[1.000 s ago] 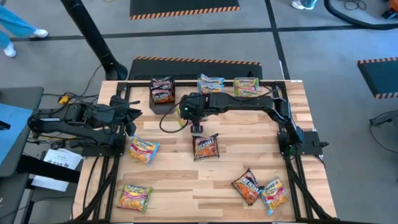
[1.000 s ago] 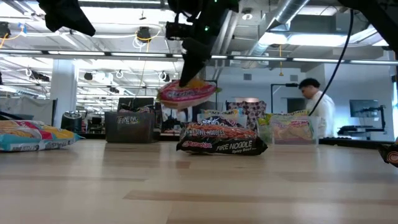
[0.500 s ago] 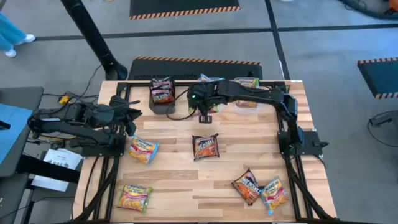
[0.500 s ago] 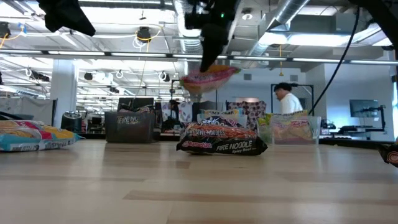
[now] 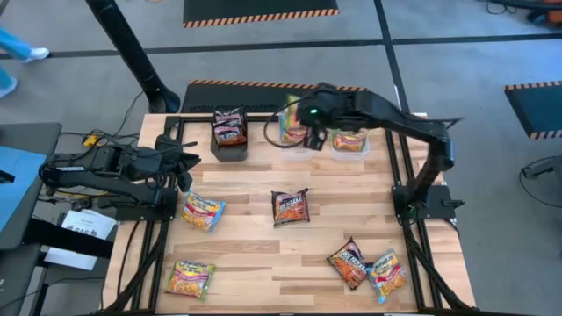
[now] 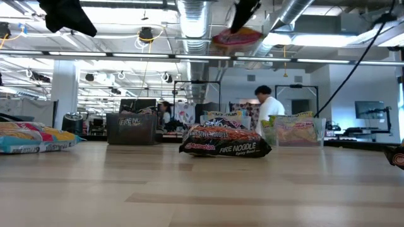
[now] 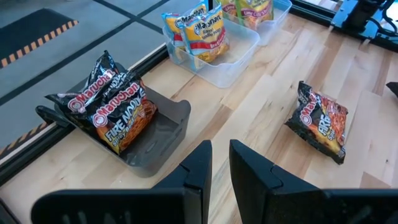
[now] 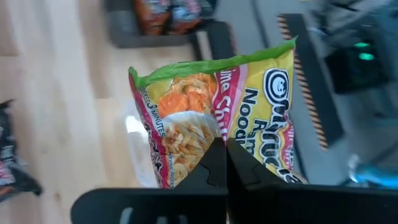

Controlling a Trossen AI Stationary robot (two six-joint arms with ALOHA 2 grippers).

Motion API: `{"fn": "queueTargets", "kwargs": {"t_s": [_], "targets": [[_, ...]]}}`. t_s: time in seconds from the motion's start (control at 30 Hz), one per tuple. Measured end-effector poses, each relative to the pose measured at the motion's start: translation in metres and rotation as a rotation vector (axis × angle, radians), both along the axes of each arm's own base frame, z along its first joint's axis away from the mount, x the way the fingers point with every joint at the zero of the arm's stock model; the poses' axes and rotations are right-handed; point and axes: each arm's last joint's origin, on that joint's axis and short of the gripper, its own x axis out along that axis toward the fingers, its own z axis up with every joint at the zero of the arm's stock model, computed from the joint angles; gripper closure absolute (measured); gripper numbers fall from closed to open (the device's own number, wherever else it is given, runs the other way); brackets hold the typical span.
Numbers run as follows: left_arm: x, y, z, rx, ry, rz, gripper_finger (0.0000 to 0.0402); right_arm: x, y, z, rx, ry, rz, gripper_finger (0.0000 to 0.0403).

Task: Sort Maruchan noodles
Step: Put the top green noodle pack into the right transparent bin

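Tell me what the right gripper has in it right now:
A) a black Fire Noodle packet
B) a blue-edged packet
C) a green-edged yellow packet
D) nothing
C: the right wrist view shows the right gripper shut on the green-edged yellow packet, carried high over the back of the table near the clear tubs.

Open lab hall: ceiling ducts (image 6: 192, 19), hazard-striped floor mats (image 5: 259, 12).
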Motion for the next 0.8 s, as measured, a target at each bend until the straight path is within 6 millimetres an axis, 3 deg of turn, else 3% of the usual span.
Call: {"fn": "queueTargets", "kwargs": {"t_s": [0.17,0.33,0.57,0.8], "targets": [[0.0,0.0,0.0,0.0,-0.001,0.0,0.0356,-0.041,0.004,0.013,-0.063,-0.047,-0.114,0.0399],[0.0,0.0,0.0,0.0,0.0,0.0,0.0356,-0.081,0.006,0.001,-0.079,-0.106,-0.222,0.0399],[0.0,0.0,0.0,0.0,0.0,0.0,0.0356,-0.119,0.008,-0.037,-0.108,-0.216,-0.316,0.0398],[0.0,0.0,0.0,0.0,0.0,0.001,0.0356,-0.133,0.012,-0.087,-0.149,-0.186,-0.323,0.0397]]}}
